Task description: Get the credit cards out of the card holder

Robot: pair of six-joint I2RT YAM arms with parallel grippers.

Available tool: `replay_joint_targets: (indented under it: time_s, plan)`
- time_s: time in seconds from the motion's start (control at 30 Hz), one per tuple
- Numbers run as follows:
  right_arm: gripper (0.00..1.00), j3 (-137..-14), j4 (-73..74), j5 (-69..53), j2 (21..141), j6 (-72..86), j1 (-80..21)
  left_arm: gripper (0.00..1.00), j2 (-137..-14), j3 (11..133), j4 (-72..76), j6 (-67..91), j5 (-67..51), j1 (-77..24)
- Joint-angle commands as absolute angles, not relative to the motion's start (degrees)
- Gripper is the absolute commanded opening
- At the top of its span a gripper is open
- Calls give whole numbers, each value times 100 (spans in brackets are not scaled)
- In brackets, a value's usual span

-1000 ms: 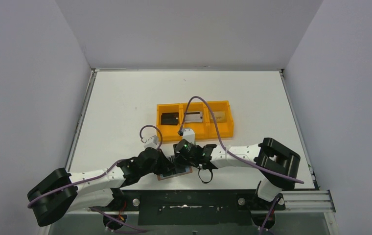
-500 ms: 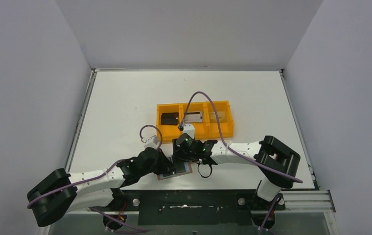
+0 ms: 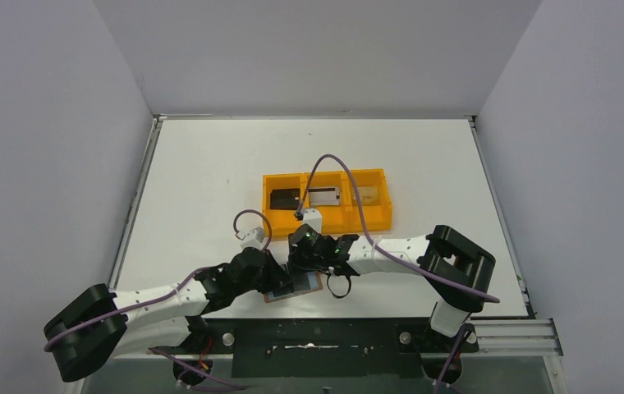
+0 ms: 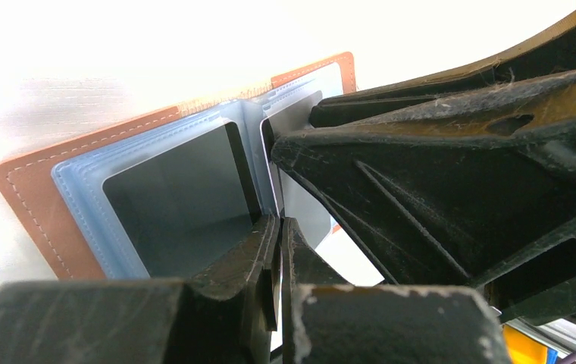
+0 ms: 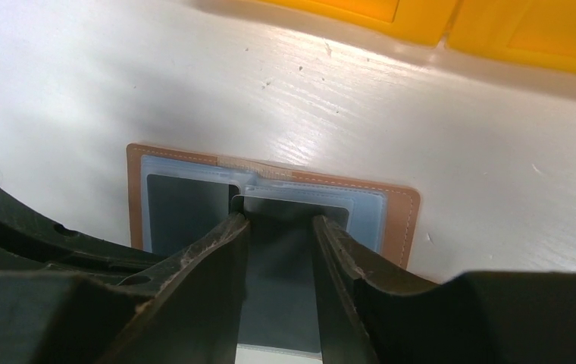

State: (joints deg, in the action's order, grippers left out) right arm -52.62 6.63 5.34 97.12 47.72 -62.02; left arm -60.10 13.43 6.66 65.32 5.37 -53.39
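Note:
The card holder (image 5: 402, 216) lies open near the table's front edge, brown leather round a grey-blue two-panel inside. My right gripper (image 5: 279, 220) stands open, its fingers (image 5: 217, 258) down on the right-hand dark panel. My left gripper (image 4: 279, 224) is shut, its tips on the holder (image 4: 171, 197) at the middle fold. Both grippers hide most of the holder (image 3: 269, 295) in the top view. A black credit card (image 3: 285, 199), a silvery one (image 3: 325, 197) and a gold-tan one (image 3: 368, 194) lie in the orange tray's compartments. Whether a card sits in the holder's panels I cannot tell.
The orange three-compartment tray (image 3: 325, 220) stands just beyond the grippers; its edge (image 5: 497, 30) shows at the top of the right wrist view. The right arm's purple cable (image 3: 350, 176) arches over the tray. White walls close the table on three sides.
The right gripper has shifted a little left over the holder and its jaws have narrowed. The left arm and the holder have stayed put.

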Motion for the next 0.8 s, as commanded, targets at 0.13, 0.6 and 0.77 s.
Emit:
replay_joint_targets:
  time_s: [0.13,0.6,0.77]
  plan:
    - [34,-5341,1070,979,9741,4776,-6247,0,-5823,1520,695,6363,595,-5302]
    - [20,-5413,1239,1090,9728,4678,-6247,0,-5710,1535,592,6337,615,-5291]
    - [16,-5292,1070,938,9611,4497,-6256,0,-5741,1508,671,6328,564,-5248]
